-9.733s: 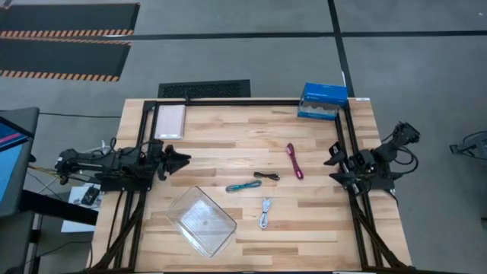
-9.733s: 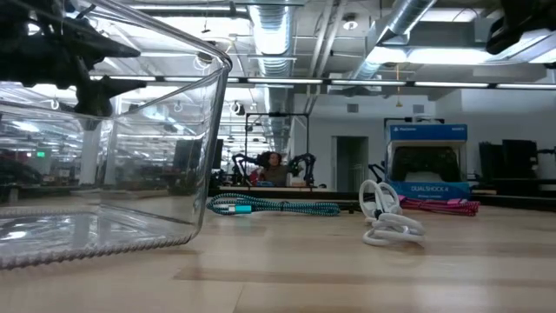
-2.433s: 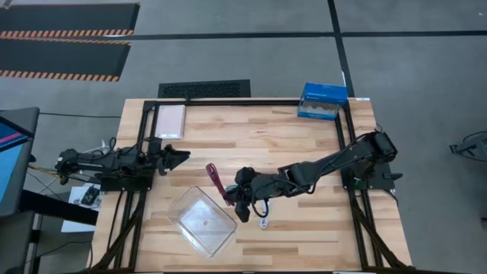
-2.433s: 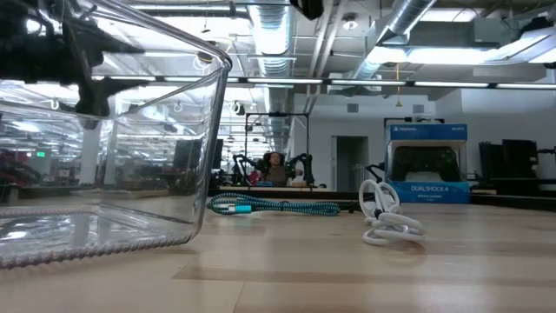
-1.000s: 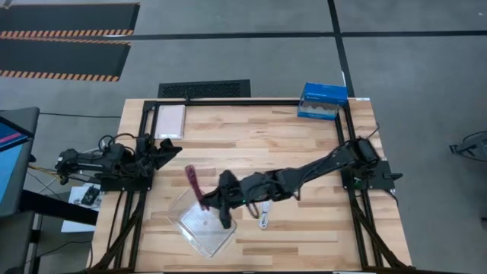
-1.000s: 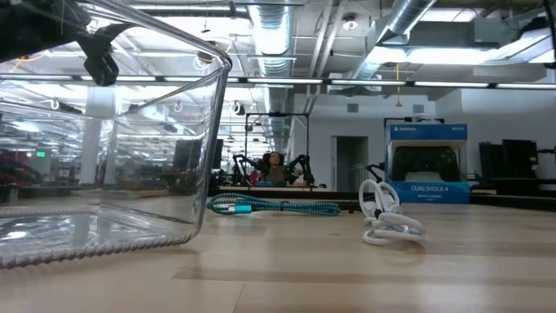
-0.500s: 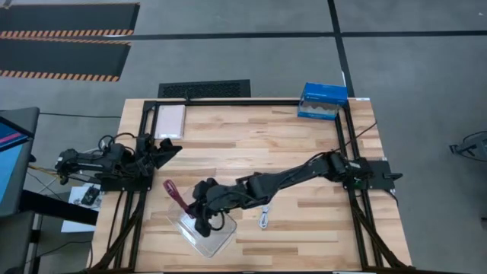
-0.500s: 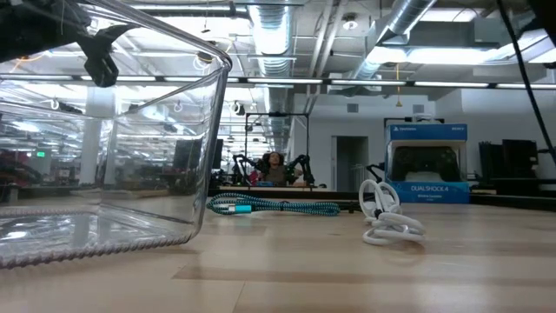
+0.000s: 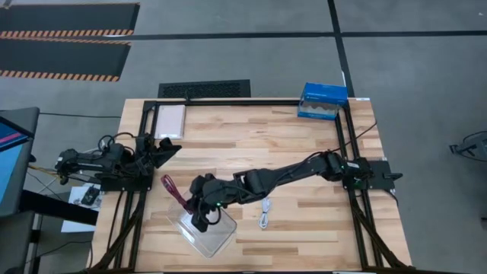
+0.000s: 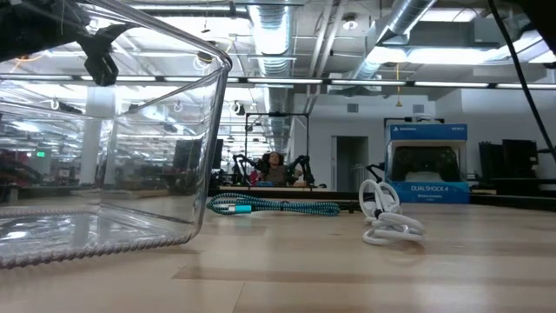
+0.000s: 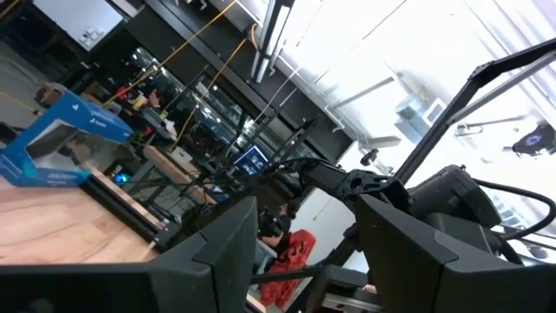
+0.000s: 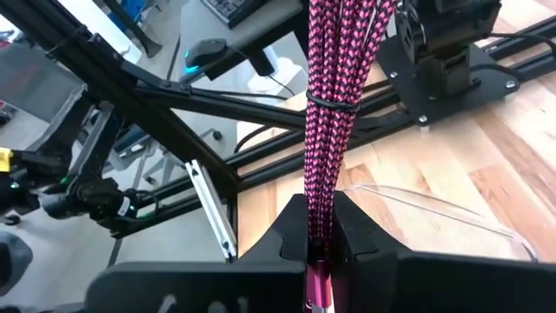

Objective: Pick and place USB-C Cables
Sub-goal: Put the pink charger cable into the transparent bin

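braided magenta cable (image 12: 334,104), glossy clear plastic tray (image 10: 113,217), pale wood table (image 9: 251,137).

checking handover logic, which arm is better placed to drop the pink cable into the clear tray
Right. The right gripper hangs over the clear tray, jaws shut on the pink cable. The left gripper waits at the table's left edge.

Big open workshop space. Grey concrete floor (image 9: 251,46) with dark seam lines, and black mats with orange hazard stripes (image 9: 65,34) off in one corner. Overhead there are exposed silver ducts (image 10: 271,35) and long strip lights (image 10: 347,83). Farther back sit more benches and a closed door (image 10: 349,163).
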`<move>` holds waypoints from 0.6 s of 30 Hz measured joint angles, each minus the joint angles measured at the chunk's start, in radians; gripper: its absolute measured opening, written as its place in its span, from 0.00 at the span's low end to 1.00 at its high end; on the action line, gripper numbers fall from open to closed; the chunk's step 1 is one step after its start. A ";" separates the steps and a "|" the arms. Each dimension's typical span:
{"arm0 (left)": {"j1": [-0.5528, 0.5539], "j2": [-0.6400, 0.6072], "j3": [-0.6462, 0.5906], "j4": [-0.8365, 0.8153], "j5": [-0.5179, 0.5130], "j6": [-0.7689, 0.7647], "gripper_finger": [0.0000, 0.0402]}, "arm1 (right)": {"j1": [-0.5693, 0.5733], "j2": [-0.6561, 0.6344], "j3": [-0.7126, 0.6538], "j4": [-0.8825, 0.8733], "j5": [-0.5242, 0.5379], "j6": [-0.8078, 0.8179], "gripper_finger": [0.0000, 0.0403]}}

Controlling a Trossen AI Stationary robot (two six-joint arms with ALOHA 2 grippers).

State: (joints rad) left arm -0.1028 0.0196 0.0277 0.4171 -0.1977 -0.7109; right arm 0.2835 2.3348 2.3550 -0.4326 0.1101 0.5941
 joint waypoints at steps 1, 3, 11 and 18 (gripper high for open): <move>0.000 0.000 0.000 0.000 0.000 0.000 0.46 | -0.003 0.000 0.000 -0.001 0.000 0.000 0.05; 0.000 0.000 0.000 0.000 0.000 0.000 0.46 | -0.006 0.000 0.000 -0.005 0.001 0.000 0.05; 0.000 0.000 0.000 -0.011 -0.068 0.015 0.46 | -0.002 -0.013 0.000 -0.060 -0.010 0.009 0.05; 0.000 0.000 0.000 -0.044 -0.156 0.012 0.46 | 0.044 -0.020 -0.001 -0.135 -0.009 0.023 0.05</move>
State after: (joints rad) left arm -0.1028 0.0193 0.0277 0.3730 -0.3540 -0.6993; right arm 0.3271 2.3148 2.3543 -0.5680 0.1009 0.6169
